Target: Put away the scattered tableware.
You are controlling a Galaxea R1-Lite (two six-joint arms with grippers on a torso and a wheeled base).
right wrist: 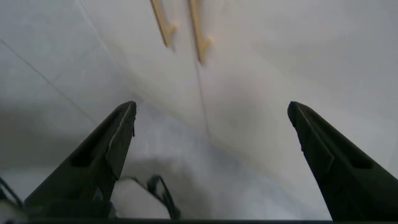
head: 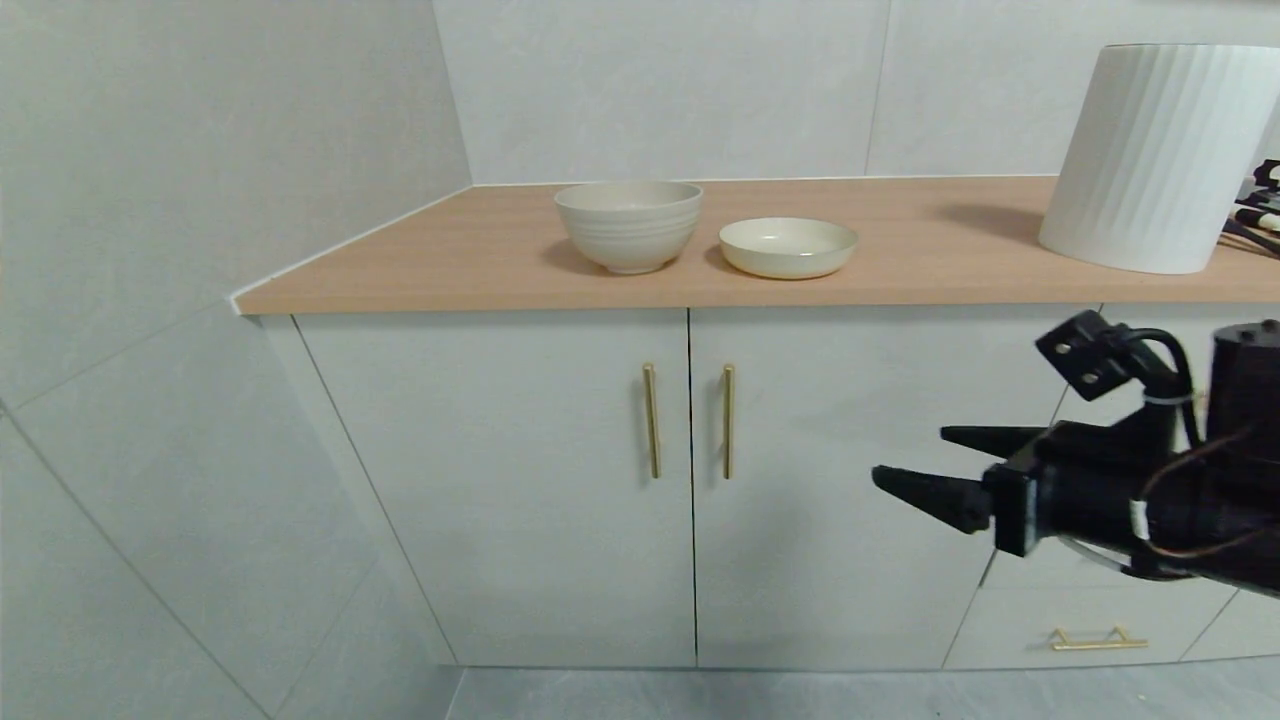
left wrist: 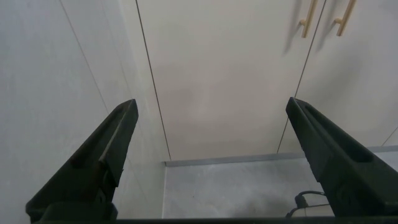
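A ribbed bowl (head: 628, 225) is set on the wooden surface (head: 450, 265), a shallow dish (head: 788, 247) just beside it at 3 o'clock. The left end effector (left wrist: 211, 106) and right end effector (head: 912, 456) are held wide open.

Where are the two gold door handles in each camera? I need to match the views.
Head view: gold door handles mid-picture, below the bowl.
Left wrist view: handles at the frame edge, beyond the open left hand.
Right wrist view: handles at the frame edge, beyond the open right hand.
Shared landmark: the seam between the two doors, running between the handles.
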